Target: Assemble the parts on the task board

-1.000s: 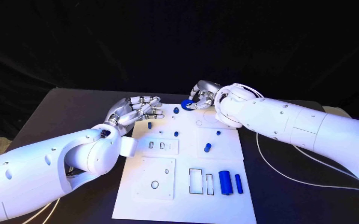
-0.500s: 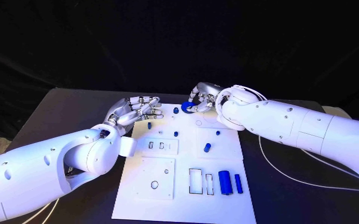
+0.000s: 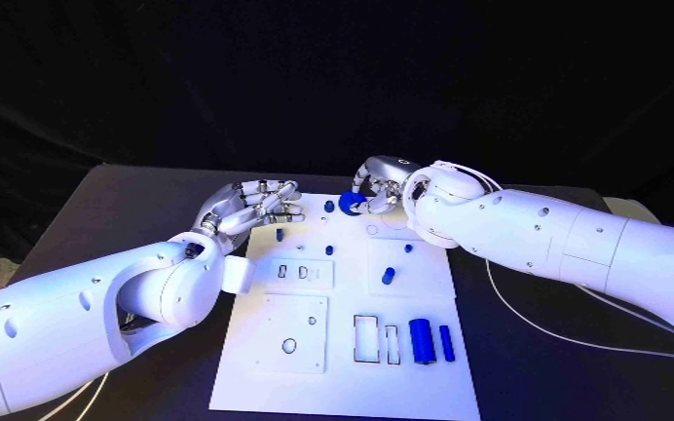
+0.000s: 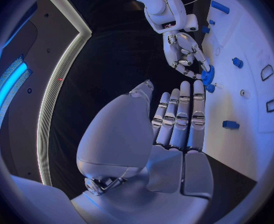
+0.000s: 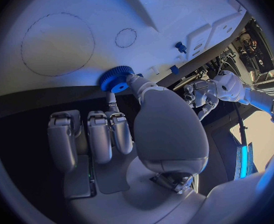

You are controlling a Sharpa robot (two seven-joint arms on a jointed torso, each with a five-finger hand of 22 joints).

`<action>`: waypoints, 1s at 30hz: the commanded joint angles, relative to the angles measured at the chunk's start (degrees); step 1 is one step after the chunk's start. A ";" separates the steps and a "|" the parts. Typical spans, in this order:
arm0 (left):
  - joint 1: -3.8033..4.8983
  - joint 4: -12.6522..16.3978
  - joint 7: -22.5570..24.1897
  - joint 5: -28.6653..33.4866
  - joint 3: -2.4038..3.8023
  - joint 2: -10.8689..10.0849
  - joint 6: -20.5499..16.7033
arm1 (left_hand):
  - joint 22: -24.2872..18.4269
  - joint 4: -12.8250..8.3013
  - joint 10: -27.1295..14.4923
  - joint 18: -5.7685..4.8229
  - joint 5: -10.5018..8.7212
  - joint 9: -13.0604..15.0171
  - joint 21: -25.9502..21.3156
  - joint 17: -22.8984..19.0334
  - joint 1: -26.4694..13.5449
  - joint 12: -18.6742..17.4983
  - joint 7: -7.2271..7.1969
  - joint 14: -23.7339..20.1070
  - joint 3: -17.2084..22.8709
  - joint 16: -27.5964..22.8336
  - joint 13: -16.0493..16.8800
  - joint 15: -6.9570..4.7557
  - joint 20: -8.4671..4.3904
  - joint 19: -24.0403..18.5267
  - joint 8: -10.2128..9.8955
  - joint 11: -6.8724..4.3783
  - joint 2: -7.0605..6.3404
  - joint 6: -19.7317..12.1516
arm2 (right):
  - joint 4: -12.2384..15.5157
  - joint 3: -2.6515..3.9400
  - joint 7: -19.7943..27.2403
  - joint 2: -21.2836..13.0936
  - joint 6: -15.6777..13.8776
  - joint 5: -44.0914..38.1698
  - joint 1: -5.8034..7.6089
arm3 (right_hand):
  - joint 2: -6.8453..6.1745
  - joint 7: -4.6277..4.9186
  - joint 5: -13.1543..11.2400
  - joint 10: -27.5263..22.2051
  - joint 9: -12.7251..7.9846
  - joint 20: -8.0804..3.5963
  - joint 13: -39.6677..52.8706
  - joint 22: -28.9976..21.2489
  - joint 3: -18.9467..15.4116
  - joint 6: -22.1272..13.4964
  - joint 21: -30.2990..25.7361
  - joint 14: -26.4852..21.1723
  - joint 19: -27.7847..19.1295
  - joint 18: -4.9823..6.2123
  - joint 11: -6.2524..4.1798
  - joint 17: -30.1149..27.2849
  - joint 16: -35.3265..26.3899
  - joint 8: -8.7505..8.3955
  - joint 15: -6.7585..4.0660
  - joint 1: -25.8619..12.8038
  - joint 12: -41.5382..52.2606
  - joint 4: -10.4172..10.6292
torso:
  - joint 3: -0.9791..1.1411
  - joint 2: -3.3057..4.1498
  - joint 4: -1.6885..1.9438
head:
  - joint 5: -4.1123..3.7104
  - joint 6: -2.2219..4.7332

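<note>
One blue gear (image 3: 352,202) sits pinched in the right hand (image 3: 379,187) at the far end of the board (image 3: 352,363), its toothed rim close to the white surface; in the right wrist view the gear (image 5: 117,79) shows its flat face toward the camera. The left hand (image 3: 256,207) hovers by the board's far left corner, fingers straight and together, holding nothing. Two blue cylinders (image 3: 420,341) lie near the board's near right edge, long axes running away from the robot, on the white surface (image 3: 113,216).
</note>
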 commanded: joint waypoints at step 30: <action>0.07 0.46 0.06 -0.06 0.05 -0.36 -0.05 | -0.09 -0.08 0.00 0.34 -0.22 -0.08 0.00 0.14 -0.54 -0.49 1.66 0.06 0.54 -0.27 -0.05 0.25 0.06 0.53 -0.44 0.29 0.06 -0.40 | 1.42 -0.66 -0.58 -0.53 -1.53 -4.25 -0.72 | 1.53 -0.91 0.81 5.55 0.87 -0.51 14.65 13.50 0.16 2.31 0.44 5.70 4.88 -0.80 -0.92 13.81 0.16 0.60 -0.73 0.96 0.52 -0.31 | 0.01 -0.01 0.11 | -0.26 -0.39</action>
